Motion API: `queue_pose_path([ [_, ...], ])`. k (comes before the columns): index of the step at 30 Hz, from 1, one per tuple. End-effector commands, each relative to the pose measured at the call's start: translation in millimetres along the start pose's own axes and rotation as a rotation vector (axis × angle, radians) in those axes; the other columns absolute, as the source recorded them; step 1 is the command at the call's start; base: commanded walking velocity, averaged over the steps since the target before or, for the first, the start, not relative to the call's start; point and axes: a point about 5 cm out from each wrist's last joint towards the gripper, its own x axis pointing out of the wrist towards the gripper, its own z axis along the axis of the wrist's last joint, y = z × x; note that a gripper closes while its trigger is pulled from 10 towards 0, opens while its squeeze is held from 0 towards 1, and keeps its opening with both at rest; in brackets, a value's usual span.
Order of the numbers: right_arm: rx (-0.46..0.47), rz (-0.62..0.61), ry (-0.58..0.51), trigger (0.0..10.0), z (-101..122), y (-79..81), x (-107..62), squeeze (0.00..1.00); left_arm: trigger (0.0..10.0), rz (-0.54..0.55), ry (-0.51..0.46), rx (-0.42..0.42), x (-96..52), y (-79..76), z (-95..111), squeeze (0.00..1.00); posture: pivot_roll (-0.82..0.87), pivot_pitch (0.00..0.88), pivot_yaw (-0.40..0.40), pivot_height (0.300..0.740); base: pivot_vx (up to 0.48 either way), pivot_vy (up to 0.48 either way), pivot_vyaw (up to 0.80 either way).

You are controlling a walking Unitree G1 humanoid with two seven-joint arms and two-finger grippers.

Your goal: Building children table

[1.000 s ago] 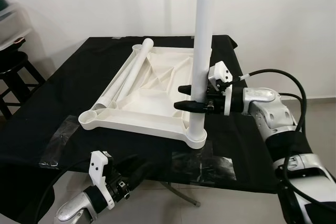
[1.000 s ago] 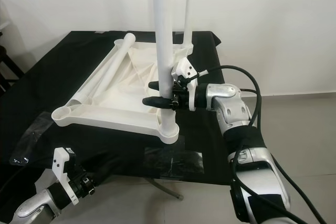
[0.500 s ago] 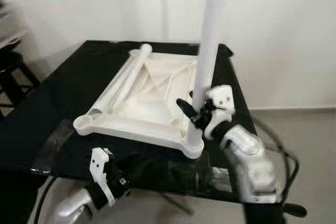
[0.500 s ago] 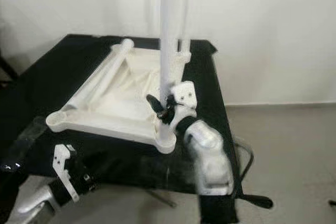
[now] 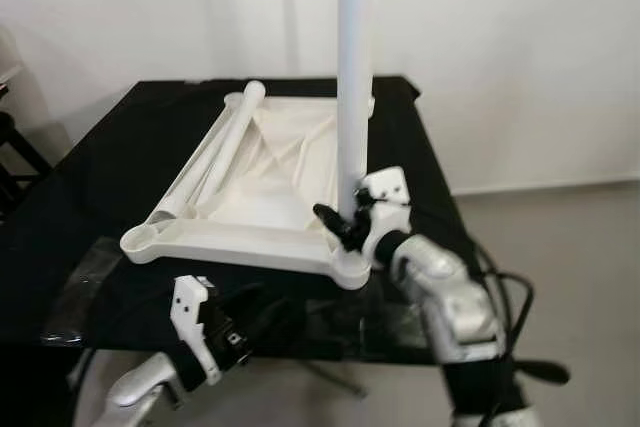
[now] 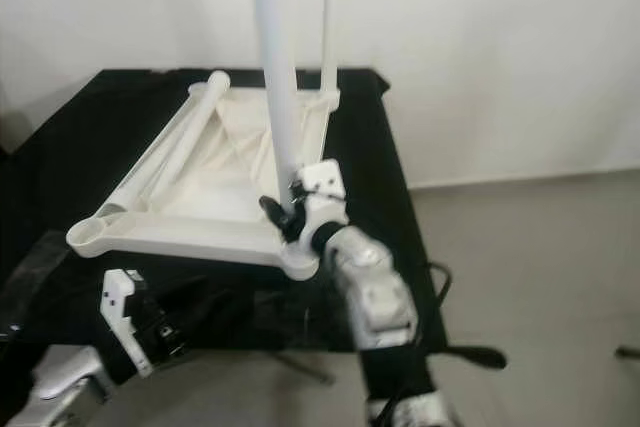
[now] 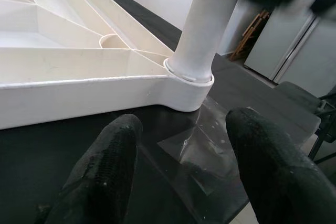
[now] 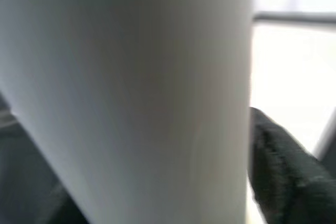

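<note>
At the near corner socket point(image 7: 190, 85): right gripper point(image 5: 345, 225) clamped on upright leg point(image 5: 353, 97), left gripper point(image 7: 184, 156) open; next, pressing home.

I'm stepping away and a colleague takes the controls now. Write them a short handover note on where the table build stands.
Right gripper: around the lower part of the upright leg at the tabletop's near right corner; whether it clamps is unclear.
Left gripper: open, low at the black table's near edge, pointing at that corner socket, holding nothing.
Things: white tabletop lies upside down on the black table. A second upright leg stands at the far right corner. Two loose legs lie along the left side.
Done: two legs stand in sockets.
Left: fit the two loose legs.
</note>
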Motion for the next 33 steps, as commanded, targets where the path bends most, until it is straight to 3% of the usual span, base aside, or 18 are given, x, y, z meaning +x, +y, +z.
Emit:
queue_pose_path([
  [1,-0.053,0.144,-0.073,10.0,14,4.4,2.7,0.58,10.0,0.013,0.012,0.000,-1.5,2.1,-2,0.00,0.02,0.047,0.028,0.740,0.000,0.000,0.00],
  [2,-0.092,0.194,-0.083,10.0,18,1.3,0.8,0.58,10.0,0.013,0.011,-0.002,-1.0,1.8,-2,0.00,0.02,0.047,0.028,0.740,0.000,0.000,0.00],
  [3,-0.121,0.264,-0.084,10.0,21,-2.7,-1.9,0.00,10.0,0.012,0.011,-0.002,-0.6,1.4,-3,0.00,0.02,0.044,0.024,0.740,0.000,0.000,0.00],
  [9,-0.170,0.476,-0.049,10.0,25,-15.3,-6.5,0.00,10.0,0.013,0.008,-0.002,1.1,1.7,-2,0.00,0.03,0.050,0.021,0.740,0.000,0.000,0.00],
  [10,-0.151,0.579,-0.023,10.0,23,-18.1,-9.2,0.00,10.0,0.014,0.006,-0.001,1.8,1.9,-2,0.00,0.03,0.047,0.018,0.740,0.000,0.000,0.00],
  [12,-0.139,0.636,0.010,10.0,20,-22.6,-8.2,0.00,10.0,0.014,0.006,-0.001,2.0,2.0,-2,0.00,0.04,0.045,0.015,0.740,0.000,0.000,0.00],
  [13,-0.125,0.643,0.016,4.2,20,-24.9,-6.0,0.00,10.0,0.015,0.006,-0.002,2.1,2.0,-3,0.00,0.04,0.041,0.013,0.740,0.000,0.000,0.00],
  [15,-0.115,0.647,0.018,4.2,21,-26.2,-4.6,0.00,10.0,0.015,0.005,-0.002,2.1,2.1,-3,0.00,0.04,0.041,0.013,0.740,0.000,0.000,0.00],
  [16,-0.107,0.655,0.021,0.0,20,-28.6,-3.0,0.00,10.0,0.016,0.005,-0.003,2.2,1.9,-3,0.00,0.04,0.038,0.010,0.740,0.000,0.000,0.00],
  [26,-0.115,0.634,0.011,0.0,15,-37.3,-3.5,0.00,10.0,0.018,0.001,-0.006,2.7,1.0,-4,0.00,0.04,0.034,0.010,0.740,0.000,0.000,0.00],
  [28,-0.127,0.512,-0.004,0.0,12,-40.4,-7.3,0.00,10.0,0.017,0.000,-0.008,2.8,0.4,-4,0.00,0.03,0.035,0.012,0.740,0.000,0.000,0.00],
  [32,-0.122,0.392,-0.010,0.0,4,-37.1,-9.7,0.00,10.0,0.017,0.000,-0.008,1.9,0.5,-4,0.00,0.02,0.050,0.020,0.740,0.000,0.000,0.00],
  [33,-0.055,0.263,-0.028,0.0,-10,-21.5,-7.5,0.00,10.0,0.017,-0.002,-0.008,0.5,1.0,-3,0.00,0.00,0.056,0.027,0.740,0.000,0.000,0.00],
])
